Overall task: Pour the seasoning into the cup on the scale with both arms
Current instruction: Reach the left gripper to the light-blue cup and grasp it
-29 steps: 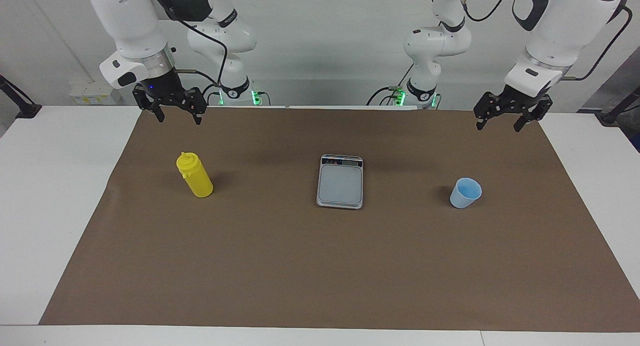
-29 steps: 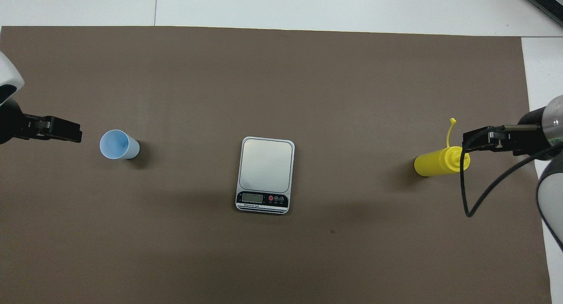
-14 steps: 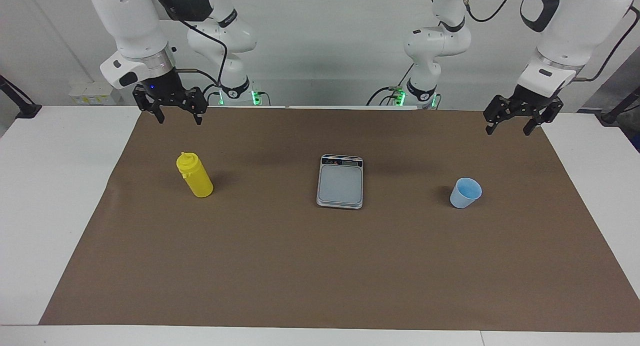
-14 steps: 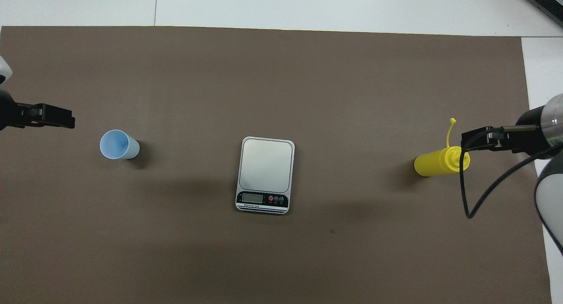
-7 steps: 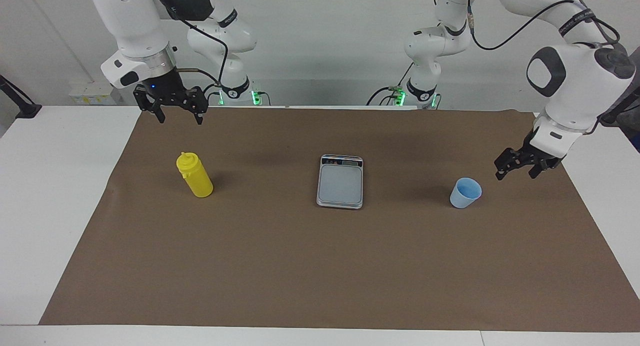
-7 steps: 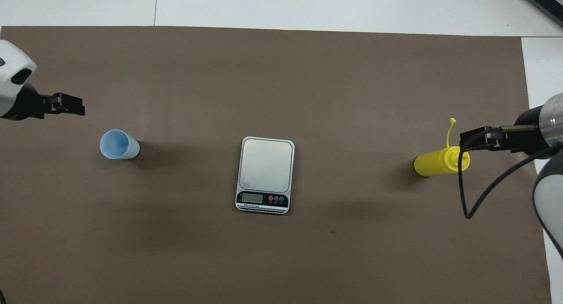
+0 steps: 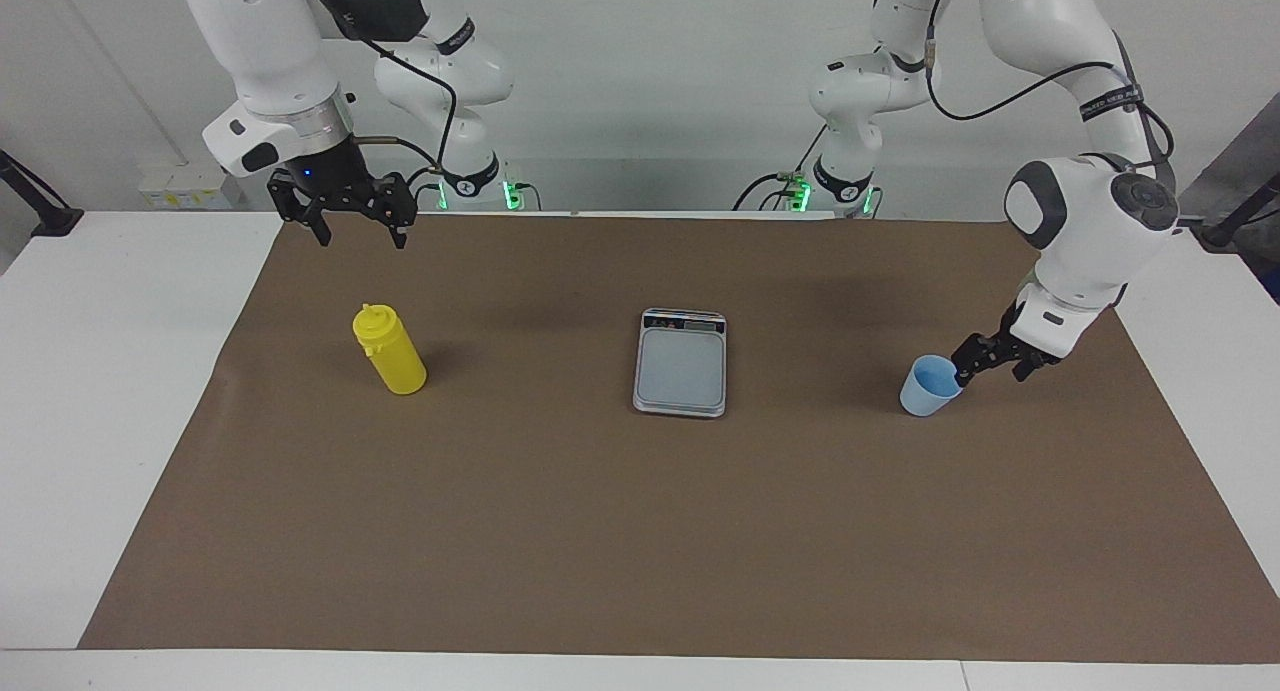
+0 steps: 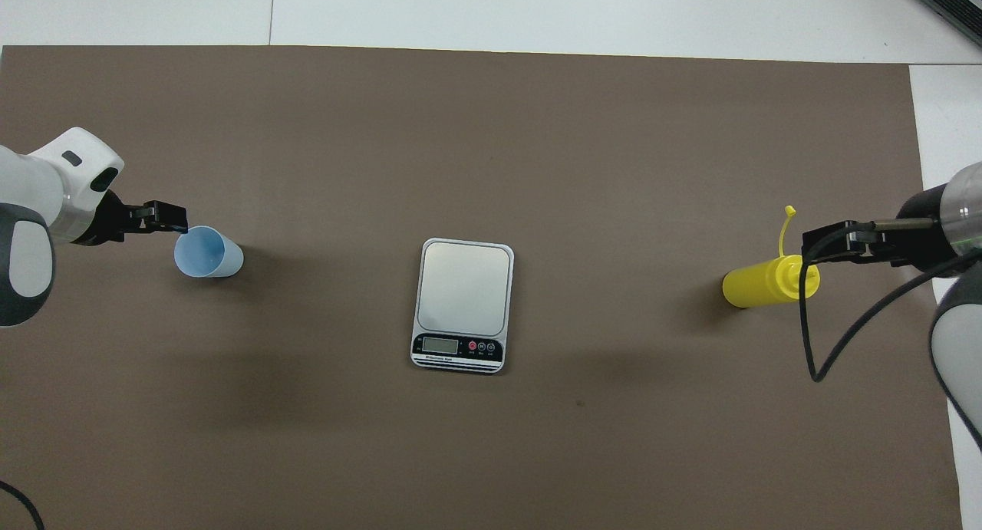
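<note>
Right arm: white jointed arm with black joints, hanging high from its base, wrist pointing down.
Right pincer (image 7: 352, 226): black, two-fingered, fingers spread apart and empty, up in the air over the brown mat near the bottle; in the overhead view it is beside the bottle's cap.
Seasoning: an all-yellow cylindrical plastic squeeze bottle (image 7: 391, 350) with a yellow nozzle cap, upright on the mat at the right arm's end of the tabletop, untouched.
Scale: a flat rectangular silver-grey kitchen scale (image 7: 681, 362) with a grey weighing plate, at the mat's middle, its dark display strip toward the robots, nothing on the plate.
Cup: a small light blue tapered plastic cup (image 7: 931, 385), upright on the mat at the left arm's end, well apart from the scale.
Left arm: white, bent at the elbow, forearm angled steeply down toward the cup.
Left pincer (image 7: 990, 362): black, low, fingers parted, holding nothing, one fingertip at the cup's rim; contact cannot be told.
Mat: brown paper sheet (image 7: 640, 531) covering the white tabletop (image 7: 100, 371).
</note>
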Robot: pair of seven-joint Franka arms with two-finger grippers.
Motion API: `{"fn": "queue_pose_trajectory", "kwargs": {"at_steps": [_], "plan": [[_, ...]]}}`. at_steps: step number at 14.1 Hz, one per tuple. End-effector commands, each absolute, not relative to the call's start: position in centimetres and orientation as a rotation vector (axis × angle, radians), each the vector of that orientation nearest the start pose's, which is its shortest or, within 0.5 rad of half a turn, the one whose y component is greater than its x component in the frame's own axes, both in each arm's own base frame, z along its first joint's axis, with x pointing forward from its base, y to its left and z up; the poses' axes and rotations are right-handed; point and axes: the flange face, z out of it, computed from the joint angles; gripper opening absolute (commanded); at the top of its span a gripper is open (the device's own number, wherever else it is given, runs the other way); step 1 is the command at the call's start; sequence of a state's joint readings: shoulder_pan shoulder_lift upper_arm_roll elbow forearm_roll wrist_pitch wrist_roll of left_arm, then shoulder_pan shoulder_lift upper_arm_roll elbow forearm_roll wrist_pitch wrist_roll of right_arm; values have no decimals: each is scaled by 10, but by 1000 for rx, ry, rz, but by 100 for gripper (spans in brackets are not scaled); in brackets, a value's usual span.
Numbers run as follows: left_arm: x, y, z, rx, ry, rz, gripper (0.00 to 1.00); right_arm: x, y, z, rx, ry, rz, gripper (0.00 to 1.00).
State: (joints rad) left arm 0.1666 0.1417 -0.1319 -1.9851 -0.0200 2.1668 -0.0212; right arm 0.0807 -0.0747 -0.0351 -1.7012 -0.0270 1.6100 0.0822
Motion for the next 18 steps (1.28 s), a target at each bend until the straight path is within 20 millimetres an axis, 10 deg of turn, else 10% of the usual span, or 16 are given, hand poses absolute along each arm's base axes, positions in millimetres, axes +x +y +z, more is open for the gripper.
{"fn": "queue_pose_trajectory", "kwargs": {"at_steps": [1, 9, 11, 13, 18], "plan": [[576, 16, 393, -3179, -148, -101, 100, 530, 17, 608, -3161, 32, 35, 100], [556, -5, 354, -3175, -237, -79, 100, 530, 12, 608, -3160, 52, 35, 100], [553, -5, 349, -3173, -247, -72, 64, 530, 12, 608, -3160, 52, 35, 100], [551, -3, 349, -3174, -223, -61, 5, 530, 13, 608, -3160, 49, 35, 100], [564, -7, 366, -3179, -191, -36, 0, 530, 11, 608, -3160, 54, 35, 100]]}}
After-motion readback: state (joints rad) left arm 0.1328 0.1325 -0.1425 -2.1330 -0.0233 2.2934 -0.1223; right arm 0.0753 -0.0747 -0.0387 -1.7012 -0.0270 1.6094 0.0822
